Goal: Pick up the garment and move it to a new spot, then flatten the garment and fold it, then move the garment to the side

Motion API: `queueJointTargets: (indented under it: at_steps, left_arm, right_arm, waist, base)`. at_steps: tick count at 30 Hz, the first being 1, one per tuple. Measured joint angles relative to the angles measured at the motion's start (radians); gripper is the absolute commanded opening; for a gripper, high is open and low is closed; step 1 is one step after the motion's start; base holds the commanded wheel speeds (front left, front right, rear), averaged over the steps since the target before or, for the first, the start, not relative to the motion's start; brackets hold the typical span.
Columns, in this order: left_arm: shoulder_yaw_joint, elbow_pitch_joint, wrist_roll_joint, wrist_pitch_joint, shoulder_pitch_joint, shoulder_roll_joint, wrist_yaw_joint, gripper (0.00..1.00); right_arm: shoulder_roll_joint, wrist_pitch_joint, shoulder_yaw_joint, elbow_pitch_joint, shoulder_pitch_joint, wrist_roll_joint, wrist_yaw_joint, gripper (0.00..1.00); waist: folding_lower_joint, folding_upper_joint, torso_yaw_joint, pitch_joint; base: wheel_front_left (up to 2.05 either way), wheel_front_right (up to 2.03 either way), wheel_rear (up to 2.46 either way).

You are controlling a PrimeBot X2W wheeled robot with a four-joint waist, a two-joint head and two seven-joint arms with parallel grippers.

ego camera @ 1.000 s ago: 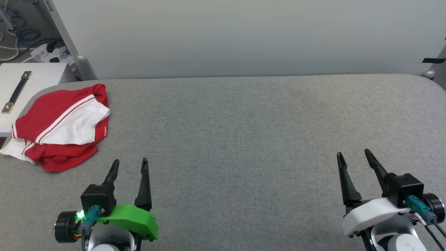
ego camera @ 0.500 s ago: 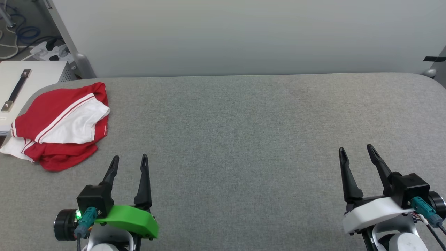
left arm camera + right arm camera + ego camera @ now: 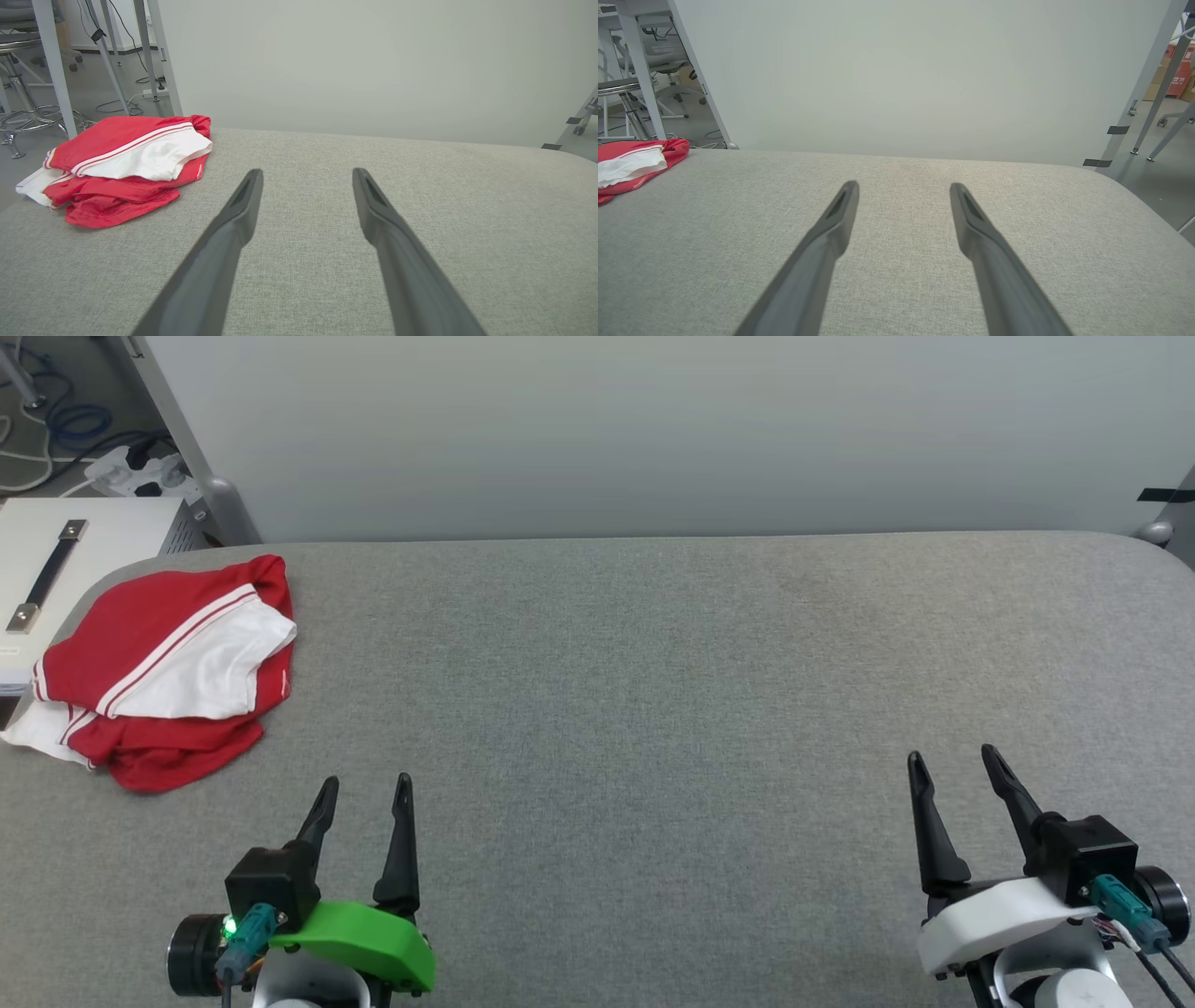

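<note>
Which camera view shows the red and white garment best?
The left wrist view: the garment lies whole and unobstructed, its folds clear. The head view shows it from above, reaching the picture's left edge. The right wrist view catches one end, cut by the left edge.

My remote feed: lab test bay. Grey fabric-topped counter, blank pale partition, power strip and loose cables on floor, bare metal frame legs beyond.
</note>
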Motion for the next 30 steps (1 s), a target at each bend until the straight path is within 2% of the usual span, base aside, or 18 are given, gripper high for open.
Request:
queueJointTargets:
  at_steps: [16,30]
  left_arm:
    - [0.016,0.002,-0.022,-0.035,0.000,0.000,-0.017,1.00]
    - [0.019,0.019,-0.052,-0.063,0.002,-0.001,-0.027,1.00]
  right_arm:
    - [0.000,-0.031,0.031,0.001,-0.002,0.030,0.000,1.00]
    - [0.002,-0.059,0.089,0.011,-0.001,0.038,0.000,1.00]
  waist:
    - [0.0000,0.0000,0.023,0.007]
    - [0.0000,0.0000,0.155,0.005]
  base:
    - [0.00,0.00,0.00]
    - [0.00,0.00,0.00]
